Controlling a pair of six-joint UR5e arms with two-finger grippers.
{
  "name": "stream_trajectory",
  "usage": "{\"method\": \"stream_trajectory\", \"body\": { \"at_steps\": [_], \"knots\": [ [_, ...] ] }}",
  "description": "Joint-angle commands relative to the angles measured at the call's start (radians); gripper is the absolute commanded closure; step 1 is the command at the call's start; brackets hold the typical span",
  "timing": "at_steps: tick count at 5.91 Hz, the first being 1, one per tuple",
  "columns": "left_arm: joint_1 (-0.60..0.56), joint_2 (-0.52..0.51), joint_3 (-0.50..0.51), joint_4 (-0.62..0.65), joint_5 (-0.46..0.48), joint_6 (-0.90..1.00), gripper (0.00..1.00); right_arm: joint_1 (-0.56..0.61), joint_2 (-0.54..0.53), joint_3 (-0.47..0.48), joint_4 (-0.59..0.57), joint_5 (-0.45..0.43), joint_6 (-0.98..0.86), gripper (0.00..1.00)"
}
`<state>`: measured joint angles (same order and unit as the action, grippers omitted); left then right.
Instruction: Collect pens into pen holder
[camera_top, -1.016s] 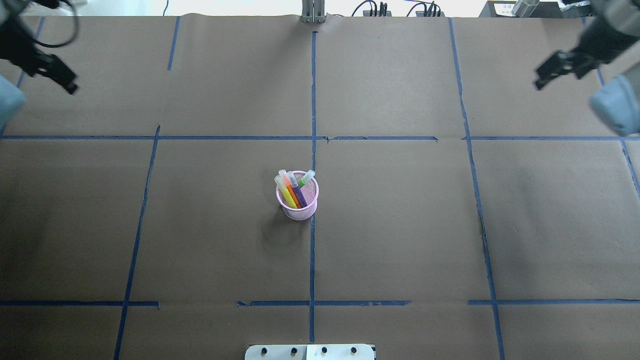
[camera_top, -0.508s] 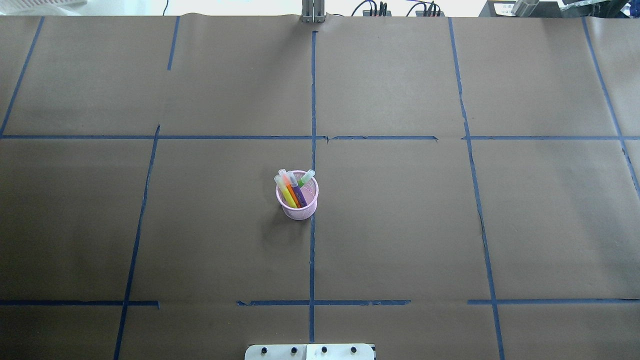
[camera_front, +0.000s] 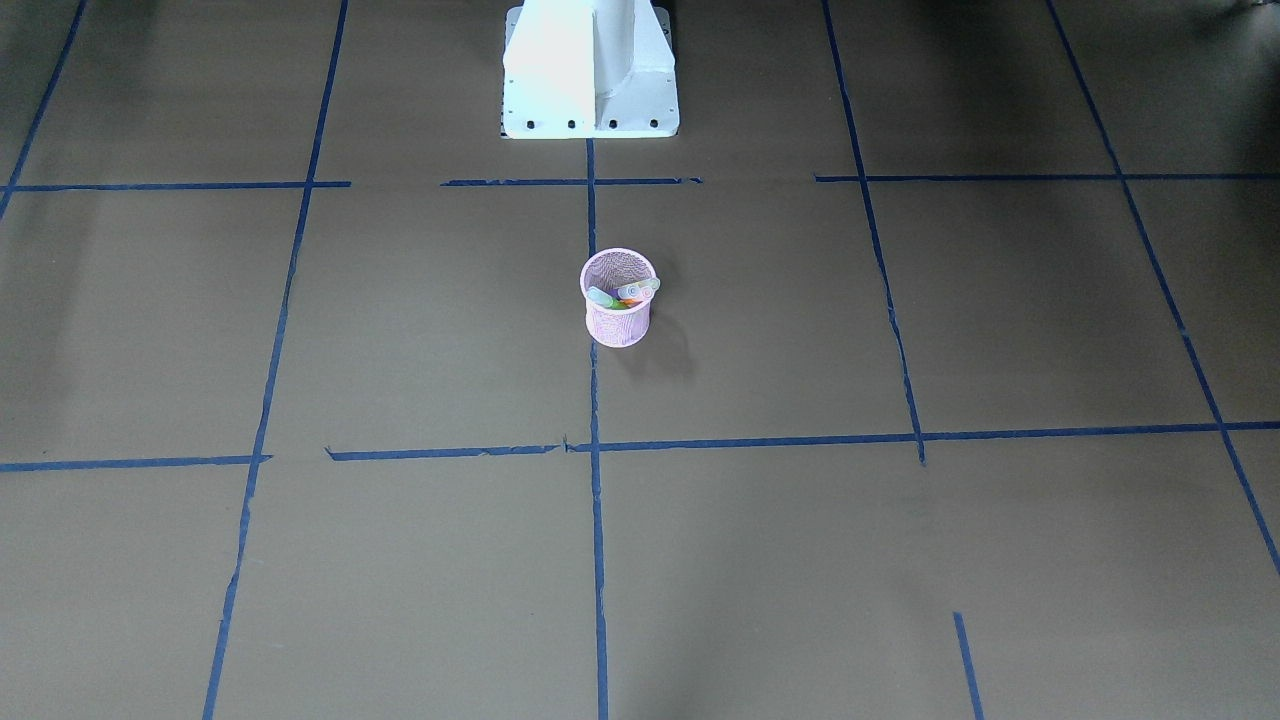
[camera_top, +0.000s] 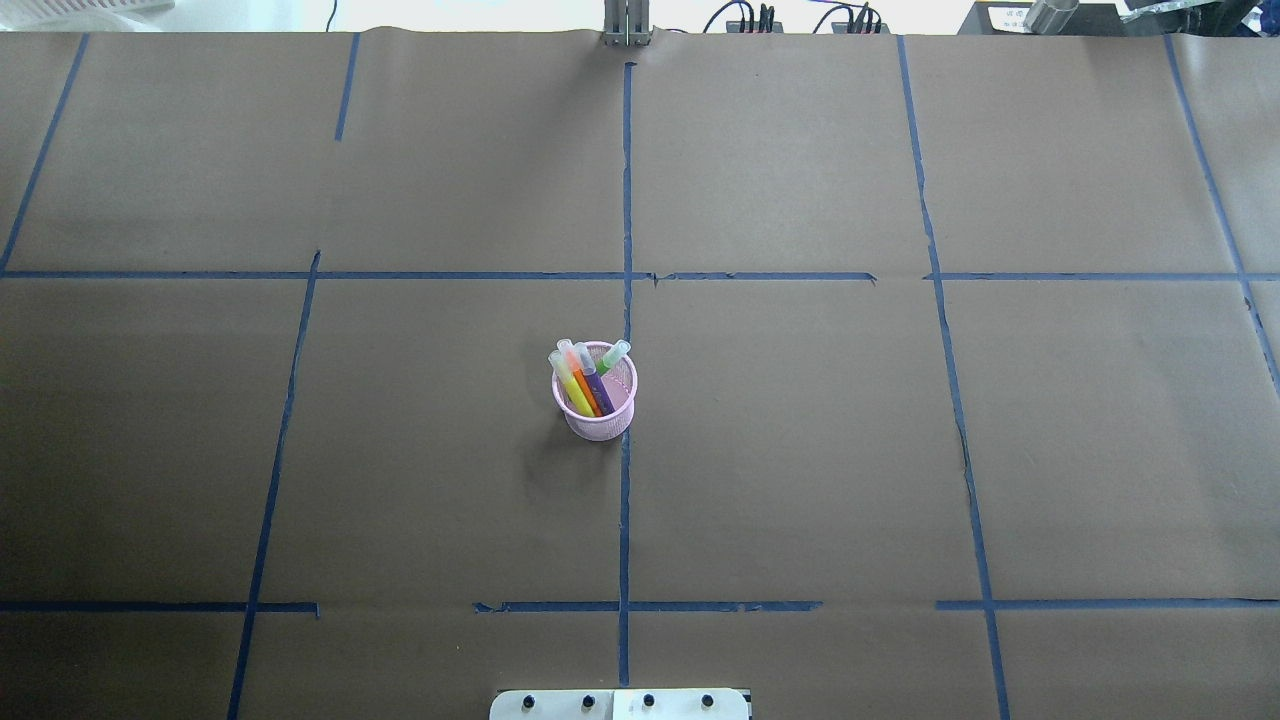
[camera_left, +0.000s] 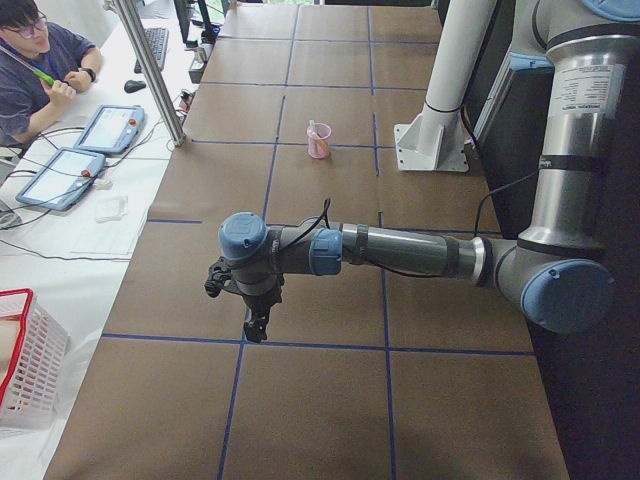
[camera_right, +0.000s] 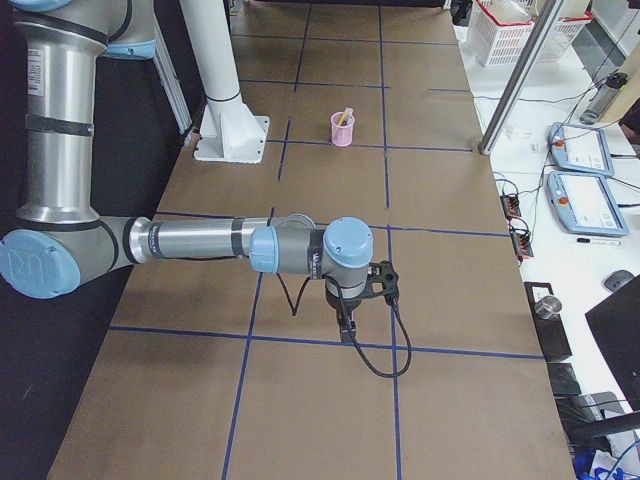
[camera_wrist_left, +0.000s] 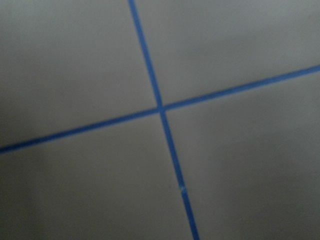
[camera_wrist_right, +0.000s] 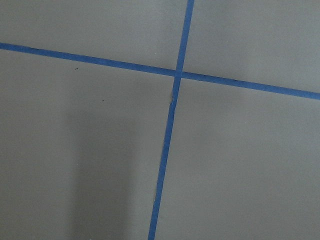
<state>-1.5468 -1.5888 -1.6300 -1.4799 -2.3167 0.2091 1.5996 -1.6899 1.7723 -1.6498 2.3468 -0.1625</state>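
The pink wire-mesh pen holder (camera_top: 598, 422) stands upright near the table's middle, just left of the centre tape line. It holds a yellow pen (camera_top: 572, 386), an orange pen (camera_top: 584, 392), a purple pen (camera_top: 601, 393) and a green pen (camera_top: 611, 357), pale caps up. The holder also shows in the front-facing view (camera_front: 618, 322). My left gripper (camera_left: 252, 326) shows only in the exterior left view, far from the holder, pointing down over the table. My right gripper (camera_right: 347, 326) shows only in the exterior right view, likewise far off. I cannot tell whether either is open or shut.
Brown paper with blue tape lines (camera_top: 626, 200) covers the table. The robot's white base (camera_front: 590, 70) stands at the table's near edge. An operator (camera_left: 35, 60) sits at a side desk with tablets (camera_left: 110, 128). A white basket (camera_right: 510, 25) stands beyond the far end.
One second ago both grippers showed at the far corners of the overhead view; they have since left it. The holder and pens have not moved.
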Motion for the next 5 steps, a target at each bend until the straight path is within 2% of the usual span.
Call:
{"method": "stream_trajectory", "body": {
  "at_steps": [1, 5],
  "knots": [
    [-0.002, 0.033, 0.001, -0.014, 0.005, -0.010, 0.00, -0.025, -0.002, -0.002, 0.001, 0.003, 0.015, 0.00],
    [-0.001, 0.032, -0.013, -0.016, -0.007, -0.005, 0.00, -0.033, 0.003, -0.004, 0.001, 0.003, 0.014, 0.00]
  ]
}}
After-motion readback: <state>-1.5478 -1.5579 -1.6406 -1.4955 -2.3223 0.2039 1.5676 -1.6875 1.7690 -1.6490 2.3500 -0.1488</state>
